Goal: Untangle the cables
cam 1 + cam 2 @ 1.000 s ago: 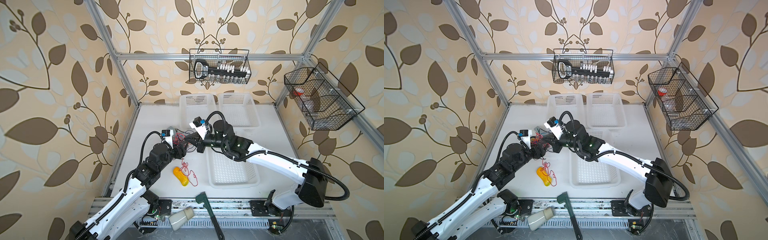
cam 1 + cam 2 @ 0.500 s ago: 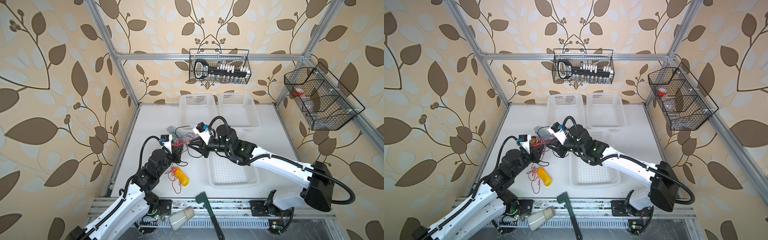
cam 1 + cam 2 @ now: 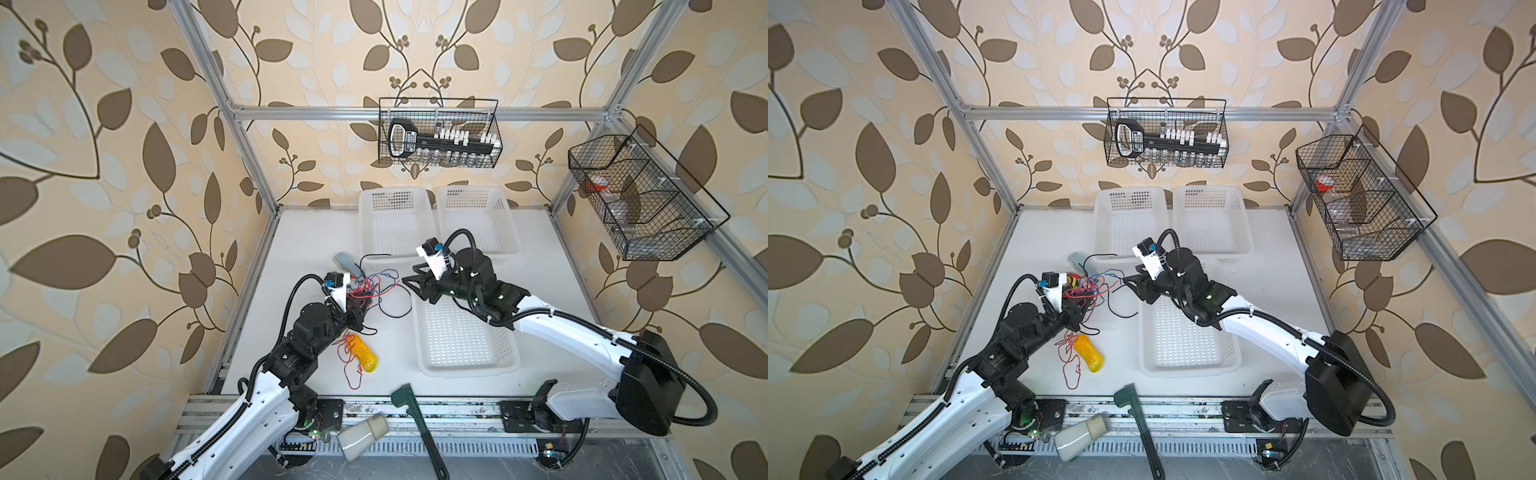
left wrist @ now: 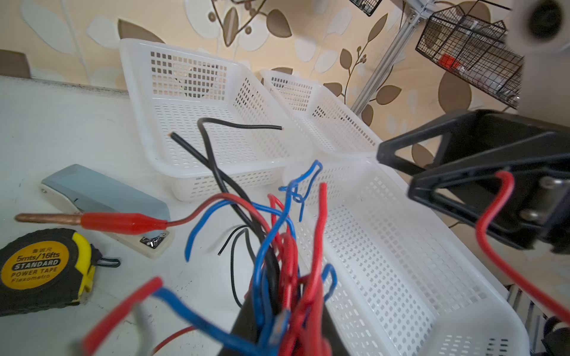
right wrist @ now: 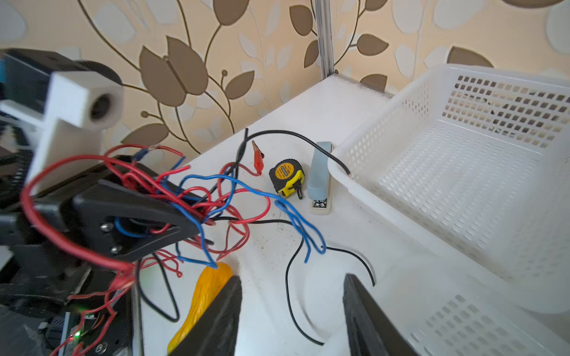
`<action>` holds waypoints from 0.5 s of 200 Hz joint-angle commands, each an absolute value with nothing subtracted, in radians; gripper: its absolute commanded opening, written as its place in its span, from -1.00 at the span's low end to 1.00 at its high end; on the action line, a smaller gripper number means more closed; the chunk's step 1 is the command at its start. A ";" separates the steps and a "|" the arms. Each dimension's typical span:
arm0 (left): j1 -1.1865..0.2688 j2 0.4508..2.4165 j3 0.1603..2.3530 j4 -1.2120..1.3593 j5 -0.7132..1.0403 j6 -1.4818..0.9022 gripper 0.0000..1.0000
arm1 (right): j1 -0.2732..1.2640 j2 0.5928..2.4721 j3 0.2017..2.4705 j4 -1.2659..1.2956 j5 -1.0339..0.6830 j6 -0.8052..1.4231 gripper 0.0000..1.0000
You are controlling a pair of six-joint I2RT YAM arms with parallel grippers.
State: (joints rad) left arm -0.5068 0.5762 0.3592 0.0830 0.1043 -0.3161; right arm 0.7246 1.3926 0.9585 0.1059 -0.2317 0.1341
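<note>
Left gripper (image 3: 360, 306): jaws narrow, clamped on the knot of the cables (image 3: 371, 288); held left of centre, well above the table (image 3: 316, 249), so that loose ends hang free.
Right gripper (image 3: 409, 284): jaws wide with nothing between them; just right of the knot, over the far end of the near basket (image 3: 467, 369), fingertips facing the tangle.
Cable location: red, blue and black strands are bunched at the left gripper. A black loop lies on the table right of the knot. A red strand trails nearward beside the yellow object (image 3: 365, 354). One black end rests over the rim of the far-left basket (image 3: 395, 192).
Reason for hold: judged as anchoring; one arm fixes the knot while the other is free to pick.
Next move: calls for pinching a single strand, likely blue or black, clear of the rest.
Risk: taking two strands would tighten the knot.
Clutter: tape measure (image 4: 37, 268) and stapler (image 4: 101, 192) lie just beyond the knot, where they could snag.
</note>
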 commanded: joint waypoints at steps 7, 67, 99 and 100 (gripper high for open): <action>-0.501 0.573 0.413 0.146 0.186 -0.304 -1.00 | 0.709 1.465 1.006 0.178 -0.302 0.097 0.14; -0.501 0.572 0.423 0.161 0.214 -0.322 -1.00 | 0.709 1.571 1.084 0.223 -0.352 0.130 -0.40; -0.501 0.572 0.419 0.102 0.128 -0.330 -1.00 | 0.708 1.525 1.069 0.241 -0.265 0.155 -1.00; -0.501 0.572 0.419 0.099 0.124 -0.331 -1.00 | 0.707 1.523 1.068 0.241 -0.259 0.156 -1.00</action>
